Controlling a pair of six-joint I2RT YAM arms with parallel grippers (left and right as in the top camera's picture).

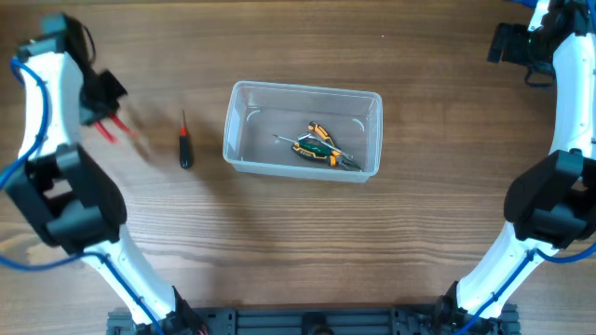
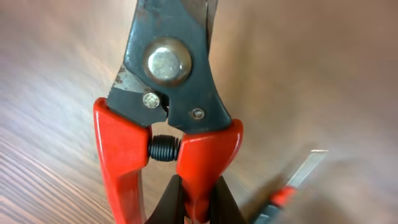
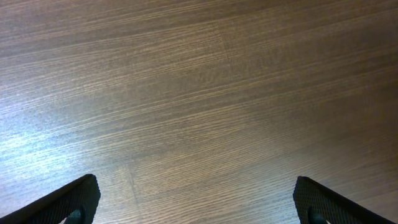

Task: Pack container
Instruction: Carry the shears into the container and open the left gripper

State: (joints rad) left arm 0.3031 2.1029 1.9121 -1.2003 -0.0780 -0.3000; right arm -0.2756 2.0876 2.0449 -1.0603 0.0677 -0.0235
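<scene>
Left of the container [image 1: 307,90], left end effector [image 2: 196,202] clamps red-handled snips [image 2: 166,62]; right end effector [image 3: 196,200] spread wide.

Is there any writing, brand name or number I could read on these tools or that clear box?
None can be read.
The cutters show bare metal, a bolt and rivets, with no stamp or brand.
The container is clear, with no label showing.
The tools inside it and the screwdriver are too small to tell.

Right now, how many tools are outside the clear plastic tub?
2: red-handled metal snips held in the left gripper, and a black-handled screwdriver lying left of the clear plastic tub. None seems hidden.
</scene>
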